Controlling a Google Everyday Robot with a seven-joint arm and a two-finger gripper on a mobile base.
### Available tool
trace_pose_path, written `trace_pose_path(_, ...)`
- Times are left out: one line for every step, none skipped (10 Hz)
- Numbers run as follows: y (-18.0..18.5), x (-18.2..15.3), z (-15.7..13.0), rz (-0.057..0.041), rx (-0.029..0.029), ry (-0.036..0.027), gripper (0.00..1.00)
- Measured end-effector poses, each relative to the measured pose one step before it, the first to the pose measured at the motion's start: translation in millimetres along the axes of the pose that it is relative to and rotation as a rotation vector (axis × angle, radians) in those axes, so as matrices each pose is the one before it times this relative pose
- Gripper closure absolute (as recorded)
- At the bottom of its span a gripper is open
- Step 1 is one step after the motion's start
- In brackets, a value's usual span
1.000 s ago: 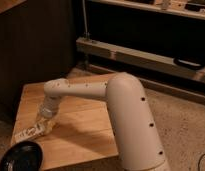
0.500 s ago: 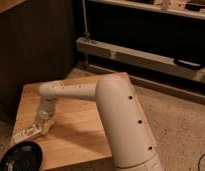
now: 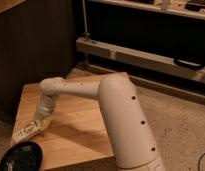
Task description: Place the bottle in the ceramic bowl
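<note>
Now claw point(image 3: 37, 125) clamped on bottle point(image 3: 23, 133) lying on wooden table point(image 3: 81, 125); ceramic bowl point(image 3: 21, 158) near, bottle outside it.

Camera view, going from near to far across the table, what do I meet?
The ceramic bowl → bottle, with the gripper shut on its end → far edge of the table → metal rail.

High camera looks down arm point(image 3: 121, 115); pincer point(image 3: 37, 124) lower-left.
</note>
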Motion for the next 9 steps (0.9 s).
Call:
trace_pose_path(0.53, -7.36, -13.53, -0.0075, 0.00302, -0.0079, 1.0)
trace_pose_path(2.3, -16.84, -26.58, -0.01766, 0.00326, -0.01522, 1.0)
trace_pose_path(4.74, -12.93, -16.58, -0.01637, -0.0062, -0.01158, 1.0)
trace_pose_path(9.07, -13.98, -14.09, -0.0197, -0.01268, -0.01468, 1.0)
trace_pose_path(11.88, -14.0, -10.82, -0.01985, -0.02364, -0.01381, 1.0)
trace_pose_path(8.68, -15.66, -2.05, -0.02188, -0.03135, -0.01716, 1.0)
trace_pose_path(5.25, -8.35, 3.4, -0.01393, -0.02163, -0.01217, 1.0)
trace_pose_path(8.26, -6.56, 6.31, -0.01527, -0.02746, -0.0154, 1.0)
trace_pose_path(7.82, -2.58, 10.37, -0.0137, -0.02491, -0.01614, 1.0)
